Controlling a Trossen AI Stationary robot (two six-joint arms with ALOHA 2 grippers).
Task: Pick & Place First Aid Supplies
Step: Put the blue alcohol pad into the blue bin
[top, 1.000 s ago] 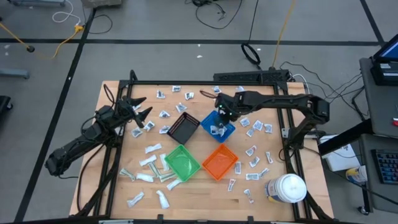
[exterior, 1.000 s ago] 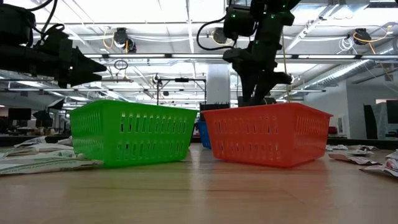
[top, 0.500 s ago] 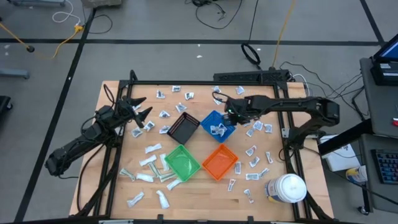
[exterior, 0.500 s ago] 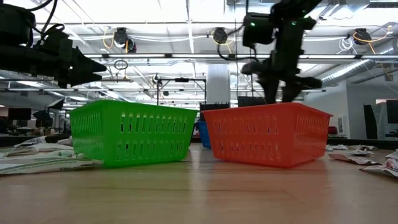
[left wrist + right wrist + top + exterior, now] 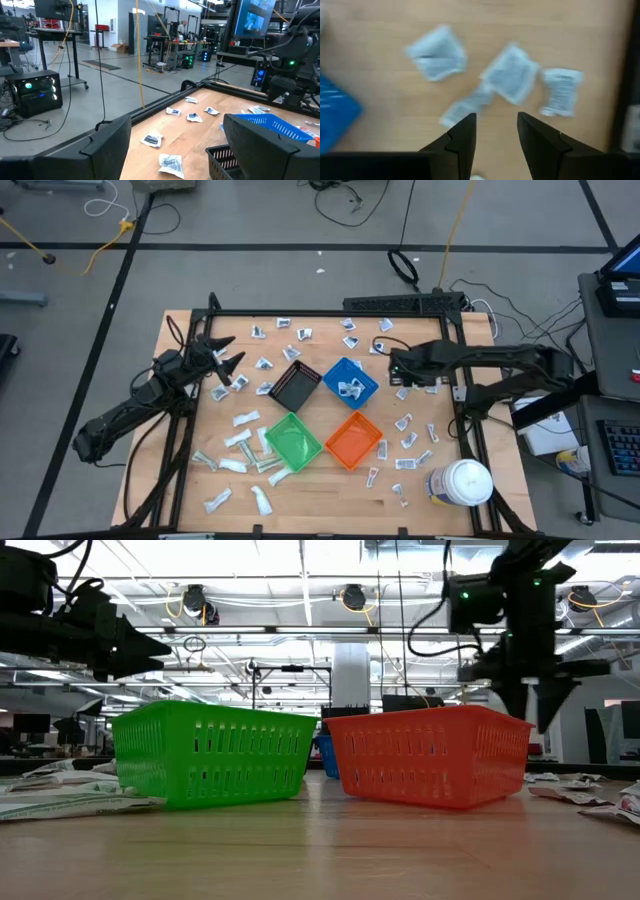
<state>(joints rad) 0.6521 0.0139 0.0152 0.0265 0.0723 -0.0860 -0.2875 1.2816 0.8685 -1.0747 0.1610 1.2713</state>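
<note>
Small white first aid packets lie flat all over the table: in the high view a cluster sits right of the blue bin, and others lie by the green bin. A few packets rest inside the blue bin. My right gripper hovers open over that cluster; its wrist view shows several packets under the fingers, none touched. My left gripper waits open above the table's left part, left of the black bin, with packets ahead.
The orange bin stands near the front, next to the green one. A large white jar sits at the near right corner. A black frame rail runs along the table's right edge close to my right arm.
My right gripper has travelled from above the blue bin toward the table's right edge and now hangs over the packets beside that bin. The left arm has kept still.
</note>
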